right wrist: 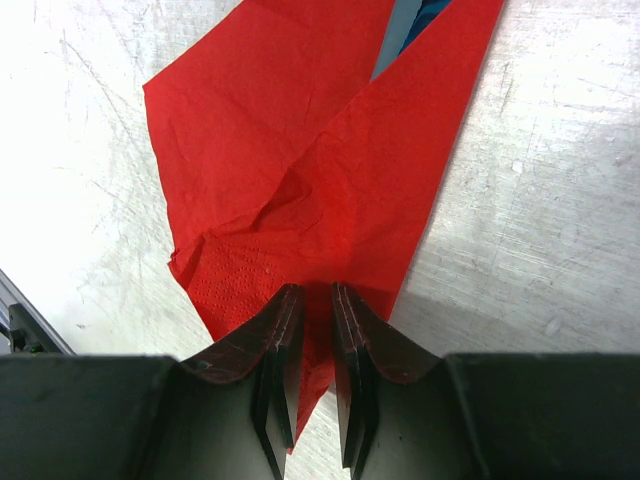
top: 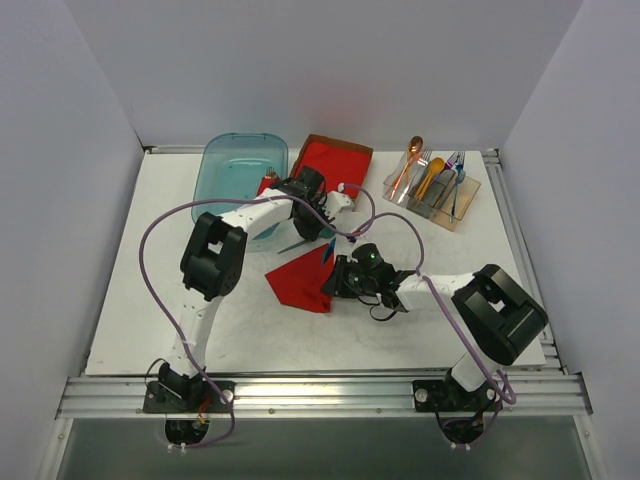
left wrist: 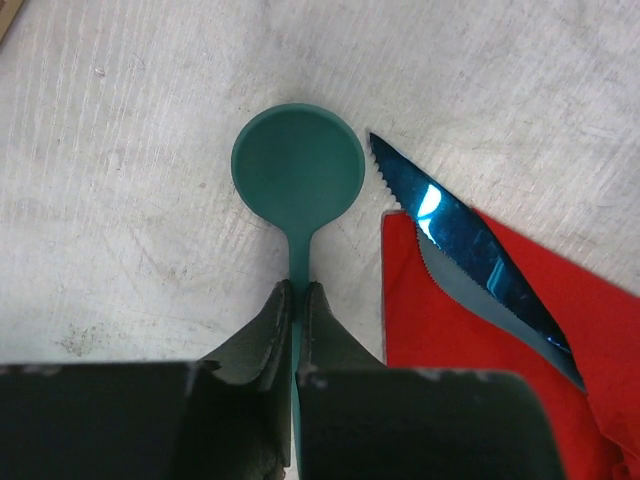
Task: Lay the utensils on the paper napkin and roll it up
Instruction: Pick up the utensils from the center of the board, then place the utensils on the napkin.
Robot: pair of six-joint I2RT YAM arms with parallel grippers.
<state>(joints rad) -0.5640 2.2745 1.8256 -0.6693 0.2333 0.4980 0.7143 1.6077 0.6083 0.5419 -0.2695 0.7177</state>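
In the left wrist view my left gripper [left wrist: 298, 292] is shut on the thin handle of the teal spoon [left wrist: 297, 165]. Its round bowl lies flat on the white table just ahead of the fingertips. Right of the spoon, a blue serrated knife [left wrist: 470, 240] rests with its tip off the paper napkin [left wrist: 480, 330] and the rest of it on the sheet. In the right wrist view my right gripper [right wrist: 318, 300] is part open over a crumpled fold of the red napkin [right wrist: 300, 160] near its lower corner. That fold lies over the knife, of which only a sliver [right wrist: 405, 25] shows.
A teal plastic tub [top: 240, 170] and a thick red stack with brown cardboard sides [top: 335, 160] sit at the back. A clear organiser [top: 435, 190] at the back right holds an orange spoon [top: 412, 150] and other cutlery. Purple cables loop over both arms.
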